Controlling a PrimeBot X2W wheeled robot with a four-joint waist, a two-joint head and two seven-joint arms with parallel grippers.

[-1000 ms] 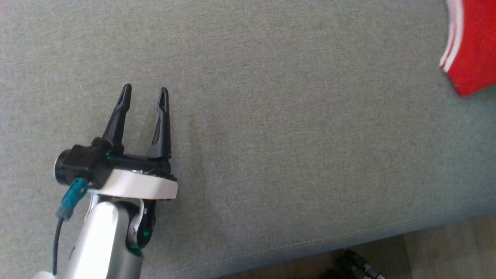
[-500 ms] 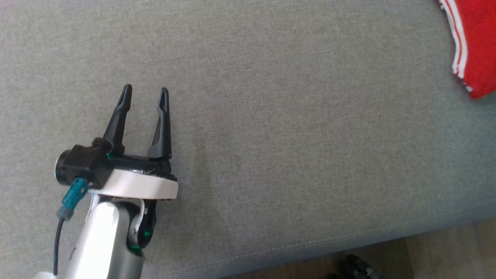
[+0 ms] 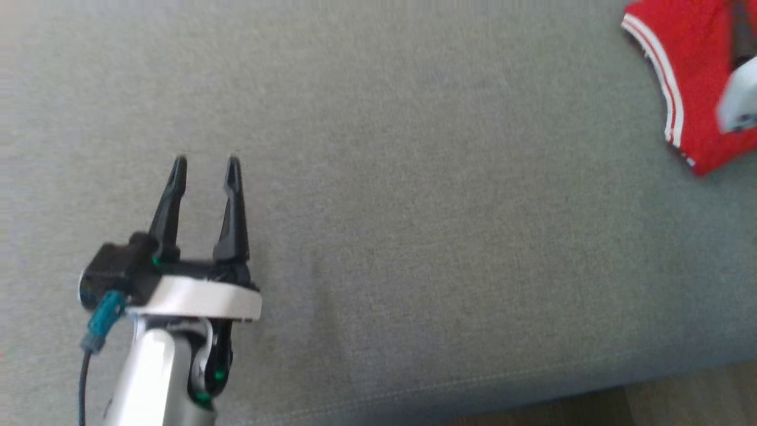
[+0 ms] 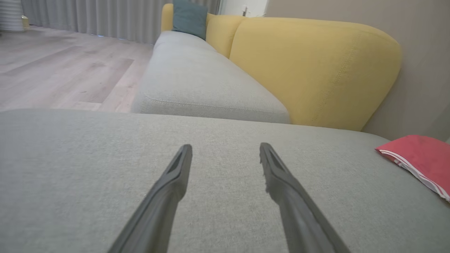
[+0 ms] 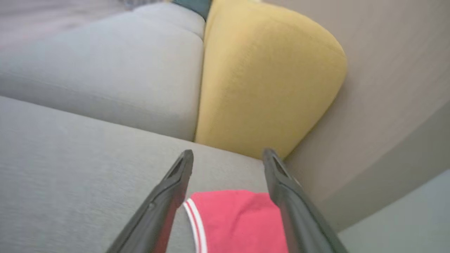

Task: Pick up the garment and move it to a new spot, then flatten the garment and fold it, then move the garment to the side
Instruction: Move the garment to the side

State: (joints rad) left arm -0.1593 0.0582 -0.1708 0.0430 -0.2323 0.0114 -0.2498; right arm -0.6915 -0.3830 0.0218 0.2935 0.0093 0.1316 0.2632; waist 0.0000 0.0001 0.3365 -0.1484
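On the cushion [image 3: 414, 177], one red garment [image 3: 692, 59]

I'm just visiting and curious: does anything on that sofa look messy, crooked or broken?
Nothing stands out. The red garment lies flat and folded at the right end of the grey seat, with no spill or tear. The left end effector and right end effector are open and empty.

Garment [image 3: 692, 77] cut off right; blurred forearm [image 3: 738, 103], perhaps.
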